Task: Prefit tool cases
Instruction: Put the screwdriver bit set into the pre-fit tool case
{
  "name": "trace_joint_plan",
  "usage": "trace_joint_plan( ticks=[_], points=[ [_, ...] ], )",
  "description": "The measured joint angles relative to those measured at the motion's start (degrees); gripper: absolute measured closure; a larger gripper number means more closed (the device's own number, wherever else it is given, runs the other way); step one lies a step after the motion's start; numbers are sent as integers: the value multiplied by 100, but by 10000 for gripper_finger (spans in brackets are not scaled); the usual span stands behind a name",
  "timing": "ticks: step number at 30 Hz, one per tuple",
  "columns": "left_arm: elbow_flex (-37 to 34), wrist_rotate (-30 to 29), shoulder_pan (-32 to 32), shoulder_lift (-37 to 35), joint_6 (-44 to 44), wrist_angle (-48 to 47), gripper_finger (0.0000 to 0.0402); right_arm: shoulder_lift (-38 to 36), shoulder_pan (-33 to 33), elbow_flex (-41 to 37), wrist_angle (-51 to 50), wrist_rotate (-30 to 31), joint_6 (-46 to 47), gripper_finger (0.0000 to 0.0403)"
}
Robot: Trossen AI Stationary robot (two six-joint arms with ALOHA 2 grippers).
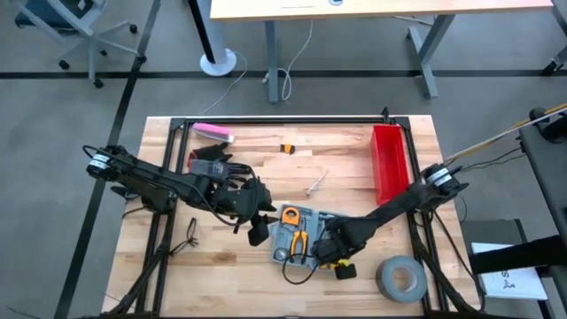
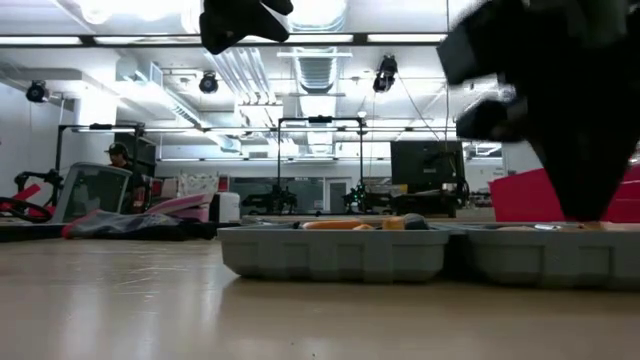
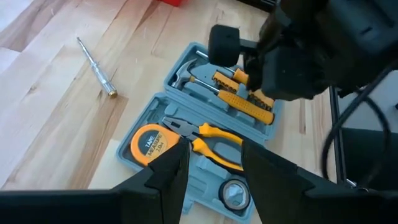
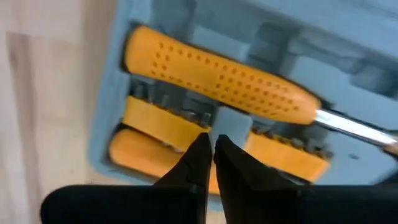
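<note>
Case [image 1: 303, 232]: open flat on the worktop [image 1: 266, 283], mid-front, holding tape measure [image 3: 152, 144], pliers [image 3: 205, 135], hammer [image 3: 186, 73]. My right tool [image 4: 210, 144]: fingers together, over the yellow bit holders. My left tool [image 3: 211, 163]: fingers apart, empty, high up beside the case.

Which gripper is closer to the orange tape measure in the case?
Left. The left gripper is high up, beside the tape measure's half of the case; the right gripper is over the case's other half.
</note>
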Motion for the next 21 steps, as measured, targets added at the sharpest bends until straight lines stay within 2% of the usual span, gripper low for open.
trace_joint_plan(
  ticks=[5, 14, 21],
  points=[
    [0, 0, -25, 0, -24, -7, 248, 33, -135, -251, 178, -31, -4, 396],
    [0, 0, -86, 0, -26, -4, 248, -337, -97, -109, -172, 186, 233, 396],
    [3, 153, -118, 217, -131, 39, 248, -415, -38, -94, -357, -8, 193, 396]
  ],
)
